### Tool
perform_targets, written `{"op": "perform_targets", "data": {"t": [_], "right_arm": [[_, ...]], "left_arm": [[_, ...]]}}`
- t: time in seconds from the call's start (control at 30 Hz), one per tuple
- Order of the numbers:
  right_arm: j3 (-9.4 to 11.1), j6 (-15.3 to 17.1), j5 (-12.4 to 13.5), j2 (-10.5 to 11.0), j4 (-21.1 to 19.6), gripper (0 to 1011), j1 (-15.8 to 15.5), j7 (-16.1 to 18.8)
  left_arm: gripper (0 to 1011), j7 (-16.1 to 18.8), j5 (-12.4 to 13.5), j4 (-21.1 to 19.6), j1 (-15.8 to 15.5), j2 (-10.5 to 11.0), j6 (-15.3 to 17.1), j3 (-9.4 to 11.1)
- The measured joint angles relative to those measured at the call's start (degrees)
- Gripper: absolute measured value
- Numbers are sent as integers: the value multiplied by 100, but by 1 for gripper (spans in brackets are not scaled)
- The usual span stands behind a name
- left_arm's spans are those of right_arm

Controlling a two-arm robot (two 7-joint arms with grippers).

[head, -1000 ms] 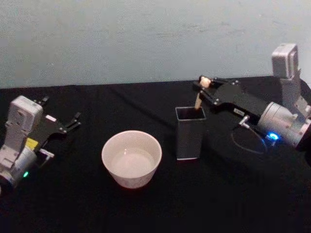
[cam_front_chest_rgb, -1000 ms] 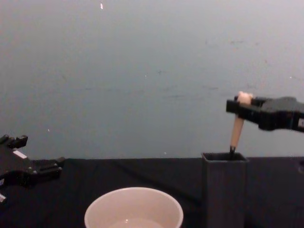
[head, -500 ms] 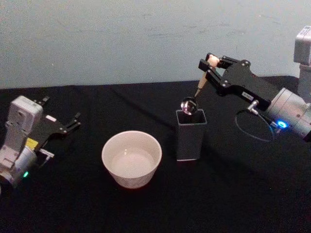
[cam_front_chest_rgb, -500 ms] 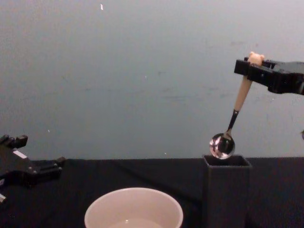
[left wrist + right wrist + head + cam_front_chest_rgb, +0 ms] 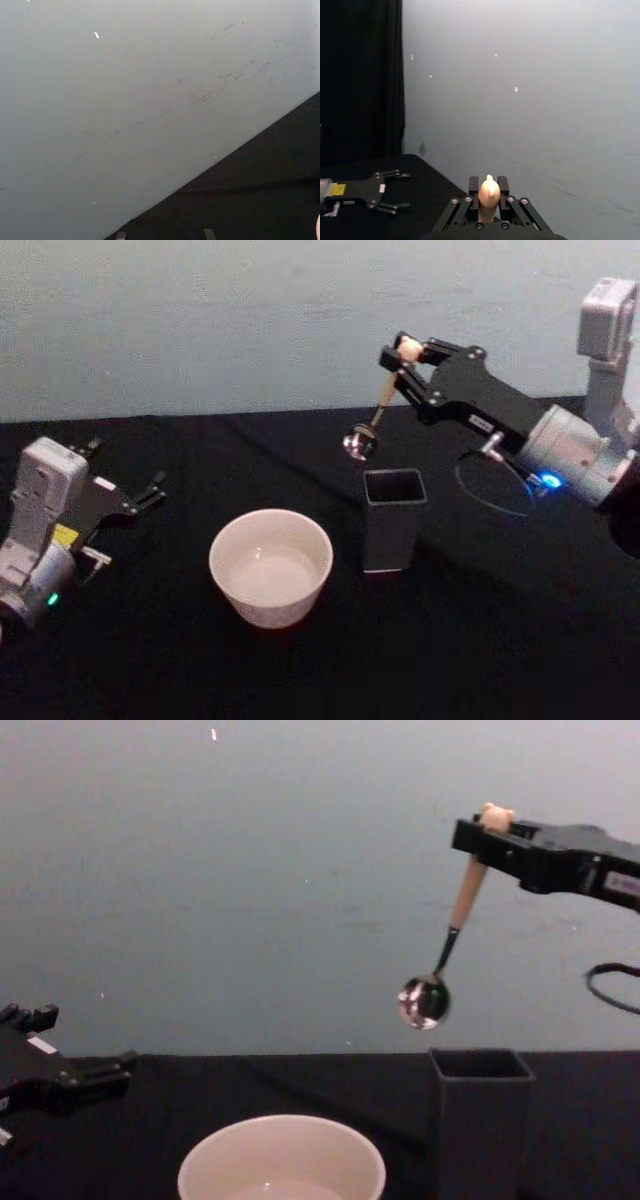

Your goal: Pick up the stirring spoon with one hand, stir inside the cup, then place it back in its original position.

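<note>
The right gripper (image 5: 405,352) is black, its wrist (image 5: 565,452) silver, cable (image 5: 592,978) looping.

On the surface (image 5: 480,640), cup (image 5: 271,566) just left of holder (image 5: 392,518); spoon (image 5: 378,405) aloft in right gripper (image 5: 405,352), above the gap between, nearer holder.

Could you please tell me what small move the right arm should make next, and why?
Probably carry the stirring spoon leftward until it hangs over the cup. The right pincer grips its bear-topped handle, bowl clear above the holder; the cup sits lower, further left. The left pincer lies parked far left.
</note>
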Motion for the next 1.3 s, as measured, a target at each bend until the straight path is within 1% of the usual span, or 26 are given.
{"op": "perform_targets", "data": {"t": [0.1,0.3,0.4,0.53,0.57,0.7,0.73,0.77,0.93,1.03,1.13,1.3], "right_arm": [[-138,-48,-37,-117,156,214,155,120],[-377,-106,-113,-292,401,214,360,298],[-585,-162,-216,-396,575,214,479,443],[-739,-240,-292,-457,685,214,544,571],[-811,-288,-330,-485,731,214,567,635],[-983,-393,-417,-547,847,214,620,778],[-983,-393,-417,-547,847,214,620,778],[-1028,-410,-435,-558,873,214,626,810],[-1128,-440,-456,-579,927,214,630,890],[-1219,-525,-566,-588,1005,214,630,906],[-1268,-594,-638,-610,1092,214,641,916],[-1352,-800,-787,-709,1364,214,683,951]], "left_arm": [[1001,0,0,0,0,0,0,0],[1001,0,0,0,0,0,0,0],[1001,0,0,0,0,0,0,0],[1001,0,0,0,0,0,0,0],[1001,0,0,0,0,0,0,0],[1001,0,0,0,0,0,0,0],[1001,0,0,0,0,0,0,0],[1001,0,0,0,0,0,0,0],[1001,0,0,0,0,0,0,0],[1001,0,0,0,0,0,0,0],[1001,0,0,0,0,0,0,0],[1001,0,0,0,0,0,0,0]]}}
